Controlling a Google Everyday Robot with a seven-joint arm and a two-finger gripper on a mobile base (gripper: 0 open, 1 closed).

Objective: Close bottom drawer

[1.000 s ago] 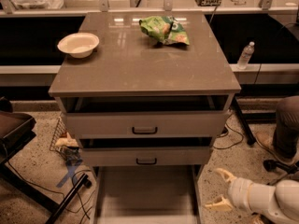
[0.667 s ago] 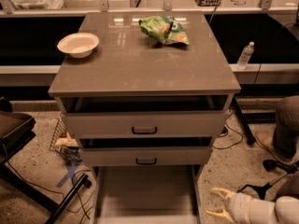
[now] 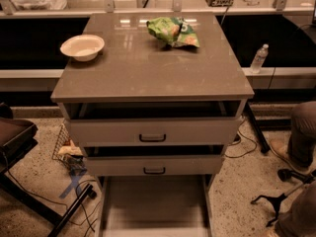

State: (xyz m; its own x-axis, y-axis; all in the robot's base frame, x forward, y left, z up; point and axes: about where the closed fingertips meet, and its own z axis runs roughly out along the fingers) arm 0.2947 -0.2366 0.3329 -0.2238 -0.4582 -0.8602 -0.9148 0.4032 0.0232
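You have the bottom drawer [image 3: 153,206] pulled well out at the foot of the cabinet [image 3: 240,111] — its shallow grey tray lies open under the two upper drawers [image 3: 153,131], which both stand slightly ajar. On the cabinet's tabletop [image 3: 148,78] sit a pale bowl [image 3: 82,47] near the rear left corner and a green bag [image 3: 173,32] toward the back. Your end effector is out of view — apart or together, you cannot tell.
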